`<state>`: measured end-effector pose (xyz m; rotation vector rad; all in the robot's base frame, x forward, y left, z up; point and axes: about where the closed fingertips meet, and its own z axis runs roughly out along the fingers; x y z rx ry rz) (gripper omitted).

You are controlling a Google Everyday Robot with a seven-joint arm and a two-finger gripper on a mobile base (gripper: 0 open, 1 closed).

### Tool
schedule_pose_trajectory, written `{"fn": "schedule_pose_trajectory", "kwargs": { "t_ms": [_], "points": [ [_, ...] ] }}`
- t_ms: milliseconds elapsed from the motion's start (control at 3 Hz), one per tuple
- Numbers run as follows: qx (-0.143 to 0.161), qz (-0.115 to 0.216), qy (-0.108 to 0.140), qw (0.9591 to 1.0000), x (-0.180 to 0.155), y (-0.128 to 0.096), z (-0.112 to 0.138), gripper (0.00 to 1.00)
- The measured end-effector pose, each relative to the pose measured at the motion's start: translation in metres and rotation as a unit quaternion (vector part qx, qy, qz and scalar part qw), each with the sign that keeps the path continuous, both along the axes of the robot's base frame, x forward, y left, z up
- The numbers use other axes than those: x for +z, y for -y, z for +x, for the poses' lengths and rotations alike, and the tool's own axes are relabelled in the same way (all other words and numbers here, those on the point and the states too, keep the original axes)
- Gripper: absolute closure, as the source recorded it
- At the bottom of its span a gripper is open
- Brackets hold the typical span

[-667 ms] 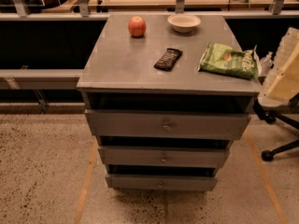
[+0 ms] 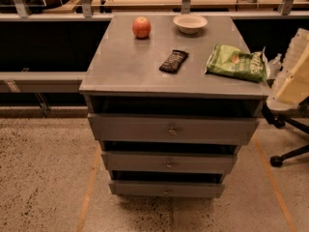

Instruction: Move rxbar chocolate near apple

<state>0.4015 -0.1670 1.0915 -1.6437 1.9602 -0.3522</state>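
The rxbar chocolate (image 2: pixel 174 61), a flat black-brown bar, lies near the middle of the grey cabinet top (image 2: pixel 120 66). The red-orange apple (image 2: pixel 141 27) stands at the back left of the top, well apart from the bar. My gripper (image 2: pixel 291 74) shows as a pale cream shape at the right edge of the view, beside the cabinet's right side and off the top. It holds nothing that I can see.
A cream-white bowl (image 2: pixel 190 23) sits at the back of the top, right of the apple. A green chip bag (image 2: pixel 236 63) lies on the right side. The cabinet has three drawers (image 2: pixel 171 129). An office chair base (image 2: pixel 285 153) stands at the right.
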Motion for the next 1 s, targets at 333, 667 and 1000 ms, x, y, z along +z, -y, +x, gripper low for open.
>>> {"fn": "schedule_pose_trajectory", "kwargs": {
  "t_ms": [333, 667, 1000],
  "points": [
    [0.007, -0.006, 0.005, 0.9999, 0.001, -0.001, 0.003, 0.00],
    [0.046, -0.031, 0.024, 0.9982, 0.001, -0.006, 0.019, 0.00],
    [0.176, -0.127, 0.099, 0.9712, -0.002, -0.043, 0.097, 0.00]
  ]
}}
